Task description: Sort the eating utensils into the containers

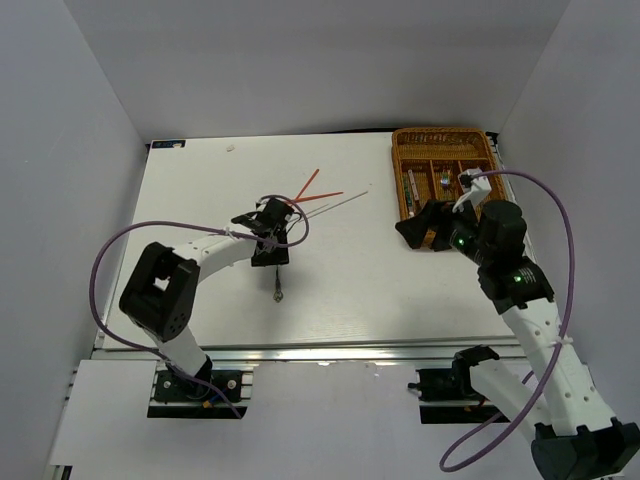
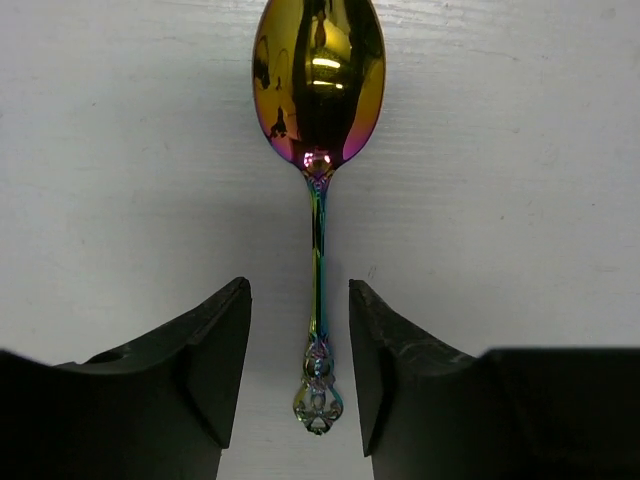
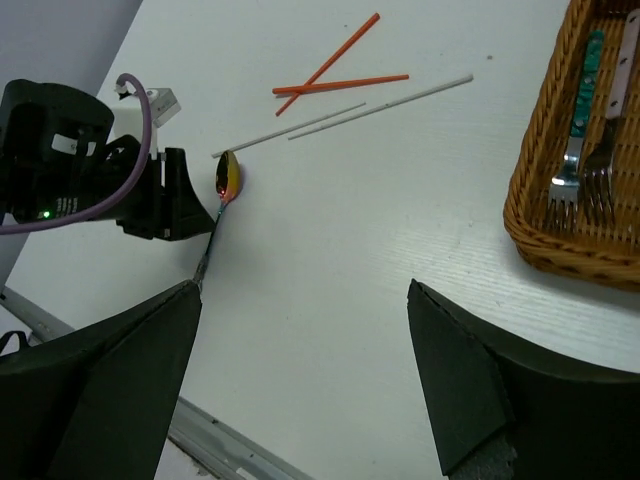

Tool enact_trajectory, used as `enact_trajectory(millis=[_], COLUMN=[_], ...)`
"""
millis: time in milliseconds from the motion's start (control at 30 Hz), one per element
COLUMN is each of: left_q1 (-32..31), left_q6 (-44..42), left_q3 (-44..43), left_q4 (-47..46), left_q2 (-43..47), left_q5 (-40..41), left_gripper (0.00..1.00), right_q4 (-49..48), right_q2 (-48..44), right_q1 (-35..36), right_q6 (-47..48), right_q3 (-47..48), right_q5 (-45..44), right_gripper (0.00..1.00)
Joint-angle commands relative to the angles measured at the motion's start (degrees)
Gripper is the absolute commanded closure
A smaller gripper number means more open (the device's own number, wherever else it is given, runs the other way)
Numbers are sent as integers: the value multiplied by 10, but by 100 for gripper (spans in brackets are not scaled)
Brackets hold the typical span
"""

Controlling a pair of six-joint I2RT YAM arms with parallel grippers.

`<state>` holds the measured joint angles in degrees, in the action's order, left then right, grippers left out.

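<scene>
White tabletop, walled in by pale panels, is being viewed from above, and the action is being staged at its left-centre. An iridescent purple-and-gold spoon (image 2: 318, 230) is being left flat on the surface there, well apart from the brown woven wicker cutlery tray (image 1: 441, 132) at the far right corner, where silver forks (image 3: 585, 170) are already being housed. The left gripper (image 2: 298, 300) is being poised over the ornate handle end. Its black jaws are half-spread, one on either side of the stem, with bare table showing in both gaps, so nothing is being gripped yet. The right gripper (image 3: 302, 300) is being held wide and empty just beside the tray's near corner. The pick looks to be the step in hand. It is best done with the pads being brought in evenly and low, so the slim stem is pinched centrally rather than nudged sideways. Crossed red chopsticks (image 3: 340, 84) and thin silver chopsticks (image 3: 380, 107) are being left near the bowl, and are better not disturbed on the lift.
</scene>
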<state>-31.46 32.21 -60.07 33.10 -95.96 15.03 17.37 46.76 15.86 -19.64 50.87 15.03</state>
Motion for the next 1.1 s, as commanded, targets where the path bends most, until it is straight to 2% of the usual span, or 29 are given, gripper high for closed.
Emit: enact_trajectory(millis=[0, 33, 167, 400, 433, 533, 600, 767, 933, 967, 1067], left_q1=[-1, -1, -1, -1, -2, -1, -1, -1, -3, -4, -12], left_q6=[6, 5, 5, 10, 10, 15, 16, 19, 44, 56, 72], left_q3=[-6, -6, -2, -7, -7, 7, 17, 38, 73, 80, 100], left_q4=[-30, -37, -51, -38, -37, -44, -50, -55, -99, -112, -149], left_q2=[-9, -15, -41, -75, -77, -85, -84, -67, 48, 72, 151], left_q5=[-8, -10, -25, -6, -6, -15, -21, -38, -88, -110, -134], left_gripper=[47, 49, 52, 68, 69, 86, 100, 100, 100, 100, 100], right_q4=[50, 79, 86, 97, 88, 28, -5, -55, -169, -226, -316], right_q2=[-48, -55, -102, -127, -130, -129, -126, -120, -60, -49, 2], right_q1=[1, 1, 1, 1, 1, 1, 1, 1, 12, 20, 86], right_q6=[9, 13, 14, 18, 16, -6, -21, -45, -111, -120, -157], right_q3=[1, 1, -29, -28, -31, -69, -82, -114, -231, -248, -297], right_q5=[-17, -16, 19, 50, 63, 166, 183, 211, 242, 233, 181], right_gripper=[12, 12, 13, 15, 13, 11, 11, 11, 13, 14, 16])
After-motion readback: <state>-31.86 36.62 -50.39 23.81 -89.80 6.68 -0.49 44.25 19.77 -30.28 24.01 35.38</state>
